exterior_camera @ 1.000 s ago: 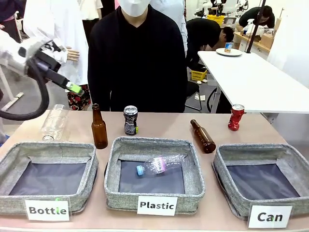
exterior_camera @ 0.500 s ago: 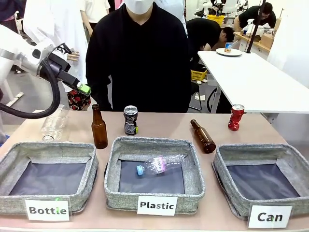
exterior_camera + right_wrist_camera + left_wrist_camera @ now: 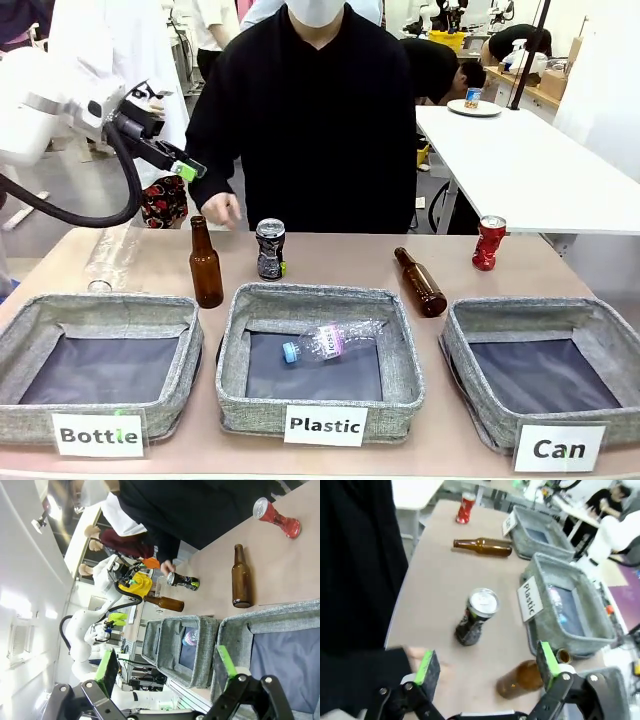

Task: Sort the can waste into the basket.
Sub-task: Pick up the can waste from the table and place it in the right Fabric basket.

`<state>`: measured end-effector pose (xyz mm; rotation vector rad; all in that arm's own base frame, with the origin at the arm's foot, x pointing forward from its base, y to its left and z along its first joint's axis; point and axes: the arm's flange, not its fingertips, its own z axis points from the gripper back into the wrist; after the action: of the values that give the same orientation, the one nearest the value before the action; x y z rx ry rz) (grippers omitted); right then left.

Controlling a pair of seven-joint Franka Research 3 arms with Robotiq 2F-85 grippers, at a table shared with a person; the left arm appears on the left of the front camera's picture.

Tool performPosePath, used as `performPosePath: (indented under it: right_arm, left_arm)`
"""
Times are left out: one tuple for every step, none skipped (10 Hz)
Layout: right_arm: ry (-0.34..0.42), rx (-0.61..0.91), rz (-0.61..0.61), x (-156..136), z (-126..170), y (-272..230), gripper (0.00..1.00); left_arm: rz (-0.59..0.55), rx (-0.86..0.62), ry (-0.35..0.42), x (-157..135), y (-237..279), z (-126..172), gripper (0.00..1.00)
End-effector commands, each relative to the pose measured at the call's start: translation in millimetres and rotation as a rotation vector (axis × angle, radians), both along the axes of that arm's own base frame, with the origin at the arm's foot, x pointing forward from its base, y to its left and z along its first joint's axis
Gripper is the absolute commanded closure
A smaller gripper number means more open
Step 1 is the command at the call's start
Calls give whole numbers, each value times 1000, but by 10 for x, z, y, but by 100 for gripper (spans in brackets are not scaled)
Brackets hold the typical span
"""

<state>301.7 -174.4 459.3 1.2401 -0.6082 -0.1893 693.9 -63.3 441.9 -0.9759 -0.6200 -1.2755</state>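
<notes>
Two cans wait along the table's far edge, neither yet in the basket [image 3: 530, 312]. Over the far left corner the left pincer [image 3: 186, 169] hangs with its jaws spread wide and nothing between them, aimed toward the black can [image 3: 270, 248]. A person's hand [image 3: 220, 210] hovers at the far edge between pincer and can. An upright bottle [image 3: 206, 264] stands just beside the black can, left of the middle. The red can [image 3: 489, 242] stands farther right, and the basket sits at the near right corner, bare inside. The right pincer [image 3: 167, 667] is likewise wide and empty. My judgement of the risks: coming down, the left pincer could meet the hand or knock the bottle over, and the dented can may tip in a skewed grip. Against a second ago, the left pincer has swung right and the hand has come forward
</notes>
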Motion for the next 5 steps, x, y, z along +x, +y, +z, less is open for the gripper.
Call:
performPosePath:
  right_arm:
    - [-41,11,-4,23,4,9,0]
    - [-41,11,-4,23,4,9,0]
    - [-41,11,-4,23,4,9,0]
    - [-41,11,-4,23,4,9,0]
    - [-41,11,-4,23,4,9,0]
  left_arm:
    - [-75,-51,-49,261,0,-127,0]
    - [-119,-73,-4,186,184,-20,0]
    - [-145,-190,-58,-164,662,276,0]
    - [-80,-290,-177,-772,1312,601,0]
    - [15,-349,-252,-1260,1843,792,0]
